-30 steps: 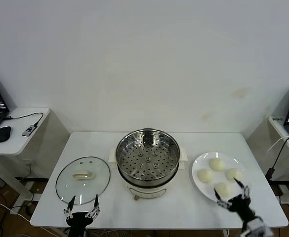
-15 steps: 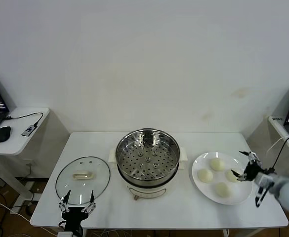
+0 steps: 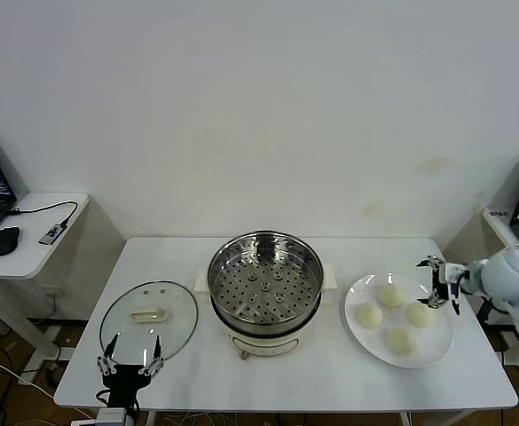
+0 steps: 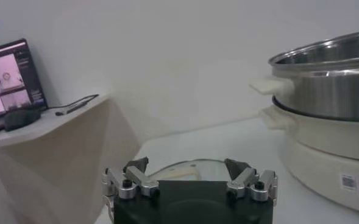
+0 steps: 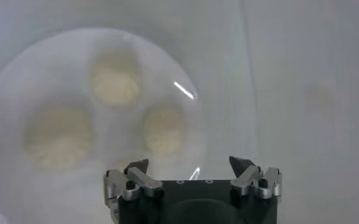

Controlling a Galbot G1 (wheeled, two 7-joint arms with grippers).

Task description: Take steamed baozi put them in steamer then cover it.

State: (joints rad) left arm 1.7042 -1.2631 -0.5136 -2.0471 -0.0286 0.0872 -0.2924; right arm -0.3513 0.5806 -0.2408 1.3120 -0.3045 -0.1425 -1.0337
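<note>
Four small, round, cream-white steamed baozi [image 3: 389, 295] lie together on a flat white plate [image 3: 444, 342] at the right side of the white worktop [image 3: 330, 382]. The right claw [image 3: 436, 282] hangs over the plate's far right rim, just beside the buns, with its fingers spread and nothing between them. In the right wrist view three buns show below the claw [image 5: 191, 176].

At the worktop's middle stands the round shiny steel steamer [image 3: 265, 282] on its white electric base, its perforated tray bare. To its left the round clear glass cover [image 3: 149, 324] with a cream-white oblong handle lies flat. The left claw [image 3: 129, 365] waits at the worktop's near edge, just before the cover, fingers spread and holding nothing.
</note>
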